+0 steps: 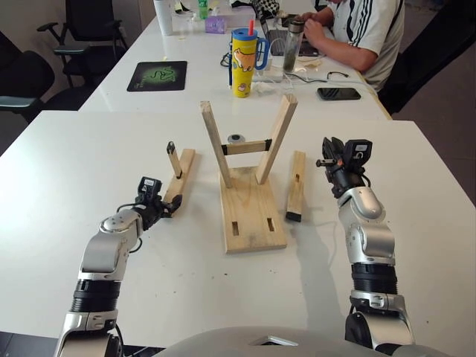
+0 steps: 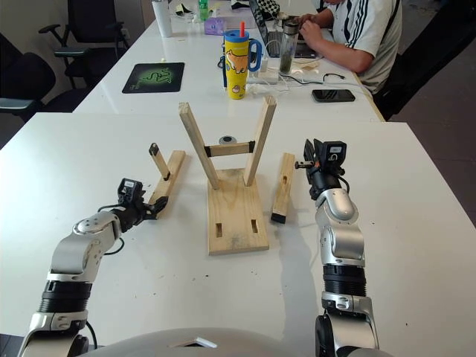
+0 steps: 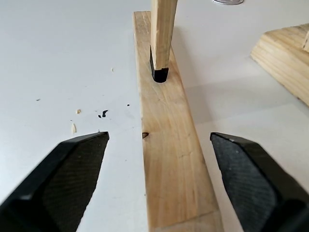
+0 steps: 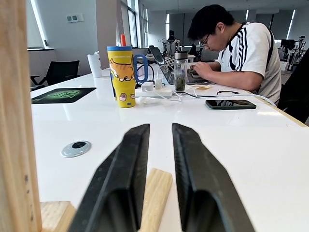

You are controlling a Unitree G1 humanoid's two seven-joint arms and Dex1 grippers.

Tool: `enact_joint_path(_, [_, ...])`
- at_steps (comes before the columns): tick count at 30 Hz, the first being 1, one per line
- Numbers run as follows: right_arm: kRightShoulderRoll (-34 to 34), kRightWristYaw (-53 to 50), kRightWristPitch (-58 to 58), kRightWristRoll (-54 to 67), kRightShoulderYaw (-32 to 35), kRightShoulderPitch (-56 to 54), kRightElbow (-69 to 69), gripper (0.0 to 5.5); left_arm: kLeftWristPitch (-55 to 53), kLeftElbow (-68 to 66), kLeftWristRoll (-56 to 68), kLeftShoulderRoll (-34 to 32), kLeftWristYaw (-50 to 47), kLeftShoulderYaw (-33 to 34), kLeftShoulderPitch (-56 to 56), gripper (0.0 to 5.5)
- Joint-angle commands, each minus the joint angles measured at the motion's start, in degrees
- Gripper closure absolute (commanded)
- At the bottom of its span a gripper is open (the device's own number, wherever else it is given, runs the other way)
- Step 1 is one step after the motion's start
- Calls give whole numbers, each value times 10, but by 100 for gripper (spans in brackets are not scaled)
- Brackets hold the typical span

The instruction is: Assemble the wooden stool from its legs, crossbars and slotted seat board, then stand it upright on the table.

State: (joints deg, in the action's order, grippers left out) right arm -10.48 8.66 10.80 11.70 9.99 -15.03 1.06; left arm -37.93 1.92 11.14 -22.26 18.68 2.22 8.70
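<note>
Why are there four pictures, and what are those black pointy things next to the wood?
They belong to a robot with two arms. Two pictures come from cameras on its head, two from its wrists, so the black points are its fingers up close. On the white table lies a pale wooden seat board with two legs standing up from it. The left end effector is open around a loose flat wooden leg. The right end effector, fingers drawn together, holds nothing.
</note>
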Motion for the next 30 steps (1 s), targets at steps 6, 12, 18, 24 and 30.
enact_joint_path(6, [0,-2,7,-1,-5,-7,-2,465,39,-57,-23,12,-2,-11,24,240])
enact_joint_path(12, [1,-2,7,0,-4,-10,0,465,44,-60,-29,11,-3,-6,26,336])
enact_joint_path(18, [-3,-3,4,6,4,-28,-3,465,96,-57,-35,15,-19,10,35,348])
enact_joint_path(24, [0,-7,37,72,44,-111,-29,465,238,-20,-26,30,-66,71,79,348])
enact_joint_path(30, [31,-17,219,340,98,-215,-104,465,329,106,46,39,-10,82,121,348])
